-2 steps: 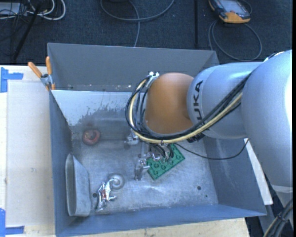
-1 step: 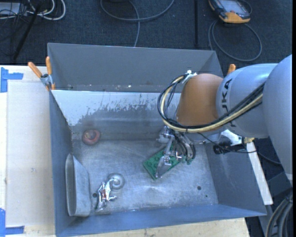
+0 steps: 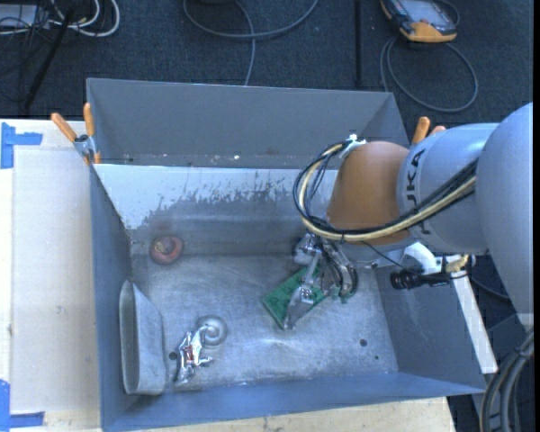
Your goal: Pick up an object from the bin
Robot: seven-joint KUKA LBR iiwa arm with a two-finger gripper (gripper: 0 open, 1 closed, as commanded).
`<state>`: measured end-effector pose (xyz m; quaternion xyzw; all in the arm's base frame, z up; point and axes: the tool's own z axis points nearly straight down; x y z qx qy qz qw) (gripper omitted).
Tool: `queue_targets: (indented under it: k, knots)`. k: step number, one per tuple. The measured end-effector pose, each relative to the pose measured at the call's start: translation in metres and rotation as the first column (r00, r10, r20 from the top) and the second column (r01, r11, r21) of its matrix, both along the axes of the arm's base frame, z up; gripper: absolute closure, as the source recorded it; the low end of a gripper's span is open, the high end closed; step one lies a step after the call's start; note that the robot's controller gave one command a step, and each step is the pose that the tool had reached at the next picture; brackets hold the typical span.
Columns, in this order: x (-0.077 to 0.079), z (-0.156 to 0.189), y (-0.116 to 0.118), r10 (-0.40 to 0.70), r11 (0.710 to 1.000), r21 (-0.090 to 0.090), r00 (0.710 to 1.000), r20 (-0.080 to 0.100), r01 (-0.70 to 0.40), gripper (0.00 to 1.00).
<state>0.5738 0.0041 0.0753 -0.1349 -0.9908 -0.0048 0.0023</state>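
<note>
My gripper (image 3: 313, 266) hangs low over the bin floor, right of centre, under the arm's orange cover. Directly under and against it lies a flat green piece (image 3: 284, 299), tilted, with its left corner pointing toward the bin's front. The gripper's metal parts overlap the piece's right side, and the contact itself is hidden. Nothing else lies close to the gripper.
A small reddish-brown disc (image 3: 166, 248) rests by the back-left of the floor. A grey oblong shell (image 3: 138, 338) leans along the left wall. Beside it sit a silvery coiled thing (image 3: 213, 330) and a small metallic figure with red marks (image 3: 190, 355). The arm crosses the bin's right wall.
</note>
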Motion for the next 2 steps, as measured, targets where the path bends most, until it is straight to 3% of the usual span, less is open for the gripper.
queue_targets:
  k: [1,2]
  knots:
    - [0.001,0.002,0.0,0.001,1.0,-0.001,1.0,0.0,-0.001,1.0]
    - [0.01,0.203,0.02,0.29,0.957,-0.012,0.957,0.011,-0.29,1.0]
